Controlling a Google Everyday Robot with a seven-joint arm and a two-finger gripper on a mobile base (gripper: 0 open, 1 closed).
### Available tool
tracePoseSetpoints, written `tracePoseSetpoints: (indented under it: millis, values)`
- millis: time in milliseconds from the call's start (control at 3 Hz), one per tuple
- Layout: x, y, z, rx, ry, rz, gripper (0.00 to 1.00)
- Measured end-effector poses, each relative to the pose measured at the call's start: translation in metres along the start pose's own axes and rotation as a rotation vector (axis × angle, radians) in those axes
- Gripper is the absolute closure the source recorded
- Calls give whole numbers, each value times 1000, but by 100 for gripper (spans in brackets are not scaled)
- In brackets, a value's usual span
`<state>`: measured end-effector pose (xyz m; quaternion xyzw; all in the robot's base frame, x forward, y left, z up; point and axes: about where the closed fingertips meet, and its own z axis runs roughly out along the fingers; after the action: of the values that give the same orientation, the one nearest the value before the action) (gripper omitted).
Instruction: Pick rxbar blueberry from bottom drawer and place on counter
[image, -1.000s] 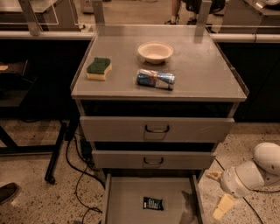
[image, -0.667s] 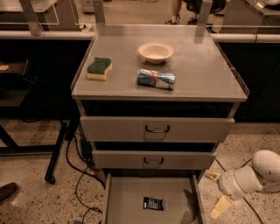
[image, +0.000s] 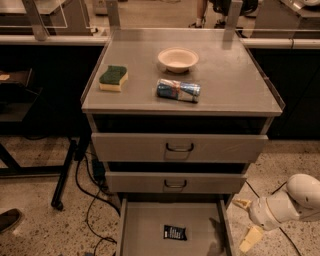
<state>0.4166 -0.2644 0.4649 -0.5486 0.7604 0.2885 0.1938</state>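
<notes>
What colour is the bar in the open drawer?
Dark navy bar, white lettering; camera view; gripper right of drawer.

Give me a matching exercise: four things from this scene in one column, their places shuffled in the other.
1. rxbar
2. sponge
3. bowl
4. gripper

A. right of the bottom drawer, fingers apart
B. counter, left side
C. on the bottom drawer's floor
D. counter, back middle

Pairs: 1-C, 2-B, 3-D, 4-A.
</notes>
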Motion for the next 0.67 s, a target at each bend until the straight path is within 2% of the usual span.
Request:
tracePoseSetpoints:
  millis: [333, 667]
  values:
    - [26, -12, 49, -26, 7, -20, 0]
    - [26, -12, 50, -27, 7, -20, 0]
